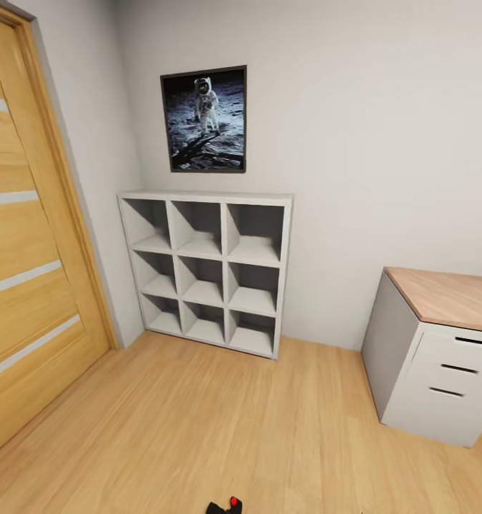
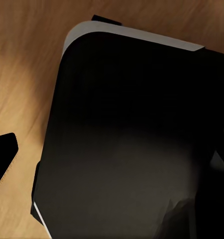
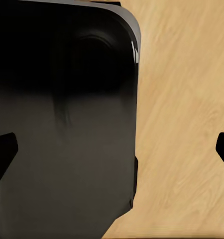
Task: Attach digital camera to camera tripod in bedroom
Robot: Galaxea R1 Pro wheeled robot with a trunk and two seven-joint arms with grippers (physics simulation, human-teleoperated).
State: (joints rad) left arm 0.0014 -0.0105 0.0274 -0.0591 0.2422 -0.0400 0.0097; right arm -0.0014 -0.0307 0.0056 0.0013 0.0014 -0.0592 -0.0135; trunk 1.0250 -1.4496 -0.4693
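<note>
Grey-walled bedroom (image 1: 383, 128), light wood floor (image 1: 198, 428). Head view: wood door (image 1: 26, 285) on the left side. White nine-cube shelf (image 1: 208, 271) stands against the far wall, with a framed astronaut poster (image 1: 203, 119) hung above it. Wood-topped white bench (image 1: 440, 350) with three drawers on the right side.

Digital camera (image 1: 226, 507): just a black sliver with a red dot, cut off at the bottom edge of the head view. Can't tell what it rests on or whether either claw touches it.

Right claw (image 3: 112, 149): two dark fingertips (image 3: 2, 152) set wide apart. Past them, a large glossy black rounded body (image 3: 67, 124) lies behind one tip and bare floor behind the other. Nothing gripped.

Left claw (image 2: 3, 160): one dark fingertip visible at the frame edge over the floor, just beside a big black rounded body with a pale rim (image 2: 132, 139). Can't tell if this claw is apart or together.

Shelf, poster and bench are all well apart from both claws.
</note>
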